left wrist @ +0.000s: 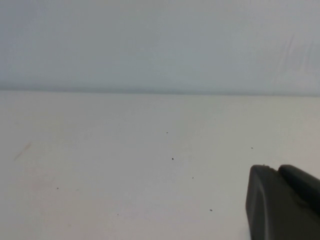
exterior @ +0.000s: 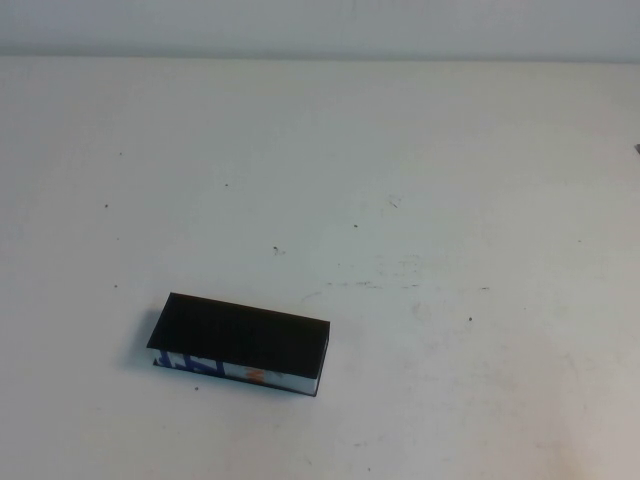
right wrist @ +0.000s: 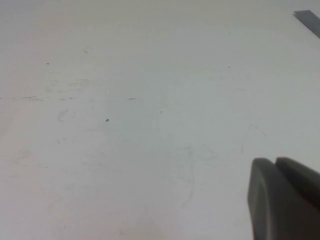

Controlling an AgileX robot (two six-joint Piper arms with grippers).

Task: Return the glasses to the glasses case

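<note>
Black glasses case [exterior: 240, 342] lies shut, far from both grippers [left wrist: 282, 200] [right wrist: 285, 197].

Three views: one raised, two riding low on the wrists.
The high camera looks steeply down on the white table [exterior: 450, 200], the glasses case [exterior: 240, 345] near at 7 o'clock. Each wrist camera skims the tabletop past its own gripper, left gripper [left wrist: 280, 200] and right gripper [right wrist: 280, 200]; all views share only the table.
</note>
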